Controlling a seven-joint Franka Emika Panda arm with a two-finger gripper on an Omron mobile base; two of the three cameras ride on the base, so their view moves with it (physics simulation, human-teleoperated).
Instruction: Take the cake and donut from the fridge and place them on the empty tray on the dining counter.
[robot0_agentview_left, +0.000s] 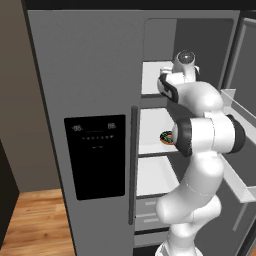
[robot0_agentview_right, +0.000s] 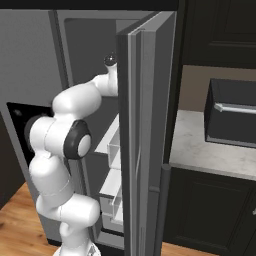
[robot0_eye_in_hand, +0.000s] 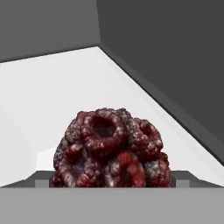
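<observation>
fridge (robot0_agentview_left: 85, 75): right-hand door swung wide open, left door with its black dispenser panel (robot0_agentview_left: 95, 155) shut; this is the landmark for everything here.
arm: reaching up from below into the open fridge compartment, hand at the level of the upper white shelf (robot0_agentview_left: 152, 75).
cake (robot0_eye_in_hand: 111, 151): and here it is, a dark red-brown knobbly lump sitting on a white fridge shelf, right up close in the hand view, low and central, not lifted.
gripper (robot0_eye_in_hand: 111, 183): fingers spread wide apart, the cake between them as far as i can judge; the tips are barely visible either side of the cake's base, so whether they touch it i cannot tell.
donut (robot0_agentview_left: 167, 137): on the middle fridge shelf, one shelf below the hand, half hidden behind the arm's elbow, untouched.
done so far: fridge opened, hand lined up on the cake.
still to do: by my reading almost everything; close on the cake, carry it out of the fridge to the tray, then return for the donut.
stage: early, first pick about to begin.
</observation>
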